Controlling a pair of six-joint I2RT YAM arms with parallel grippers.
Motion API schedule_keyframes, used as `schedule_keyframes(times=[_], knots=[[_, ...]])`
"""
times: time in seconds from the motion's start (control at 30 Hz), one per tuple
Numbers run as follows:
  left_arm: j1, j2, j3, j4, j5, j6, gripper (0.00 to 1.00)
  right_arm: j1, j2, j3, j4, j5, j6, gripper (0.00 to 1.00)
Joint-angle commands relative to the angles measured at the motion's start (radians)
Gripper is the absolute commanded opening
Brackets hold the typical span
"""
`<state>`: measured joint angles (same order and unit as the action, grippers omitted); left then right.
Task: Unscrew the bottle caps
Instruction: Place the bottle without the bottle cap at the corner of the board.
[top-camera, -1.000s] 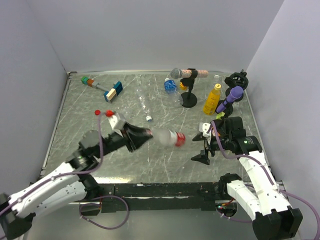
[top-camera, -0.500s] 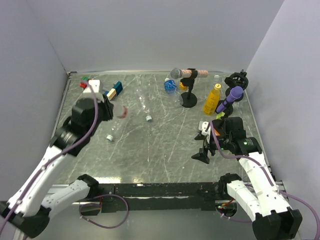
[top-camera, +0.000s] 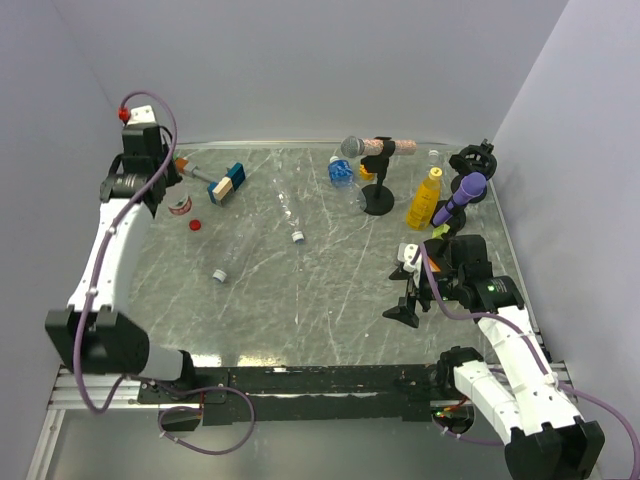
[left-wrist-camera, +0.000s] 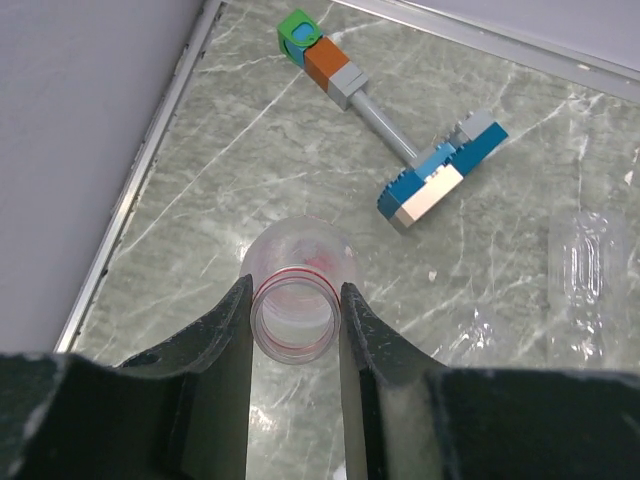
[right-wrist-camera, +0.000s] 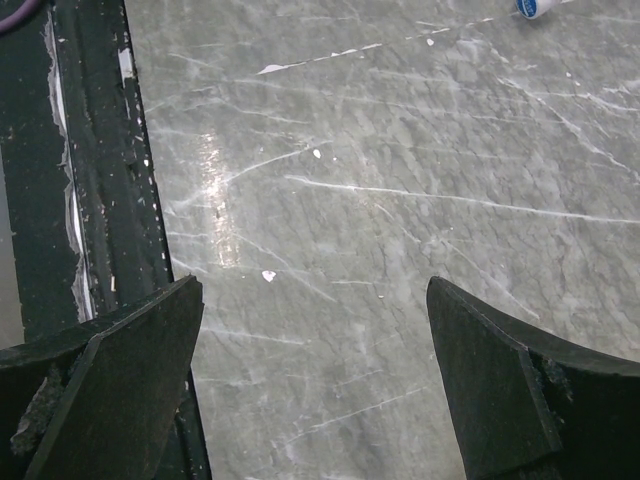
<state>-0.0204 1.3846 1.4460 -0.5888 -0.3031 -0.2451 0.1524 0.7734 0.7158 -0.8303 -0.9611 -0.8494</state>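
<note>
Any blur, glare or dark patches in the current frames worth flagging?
Top external: glare on the table's front edge at left, sharp throughout. Left wrist: the clear bottle in the left pincer is crisp, the pincer's near parts dark and soft. Right wrist: a bright glare streak on the table; the open right pincer is underexposed, nearly black.

Grey microphone (top-camera: 352, 147), purple microphone (top-camera: 470, 186), block toy (top-camera: 227, 184)

Clear bottle (left-wrist-camera: 295, 300), ringed in red, over a grey bench (top-camera: 330, 290) veined white. Near the bottle: a red cap (top-camera: 195, 224) and a blue-and-tan block (left-wrist-camera: 430, 185).
</note>
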Motion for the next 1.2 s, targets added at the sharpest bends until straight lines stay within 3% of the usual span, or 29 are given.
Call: schedule_keyframes(times=[0.0,0.57,0.77,1.03,1.17], knots=[[0.045,0.102,0.131,0.001,0.059,0.029,0.01,-0.002,-0.008,0.001,0.019,-0.018,0.001,0.99],[0.117,0.381,0.3,-0.055,0.139,0.01,0.02,-0.002,0.003,0.001,0.023,-0.01,0.001,0.99],[0.117,0.392,0.312,-0.066,0.142,0.012,0.33,-0.002,0.006,0.002,0.02,-0.011,0.0,0.99],[0.117,0.396,0.332,-0.086,0.147,0.012,0.61,-0.002,0.004,0.002,0.02,-0.013,-0.002,0.99],[0.117,0.398,0.35,-0.1,0.148,0.012,0.7,-0.002,0.003,0.002,0.019,-0.013,-0.004,0.99]])
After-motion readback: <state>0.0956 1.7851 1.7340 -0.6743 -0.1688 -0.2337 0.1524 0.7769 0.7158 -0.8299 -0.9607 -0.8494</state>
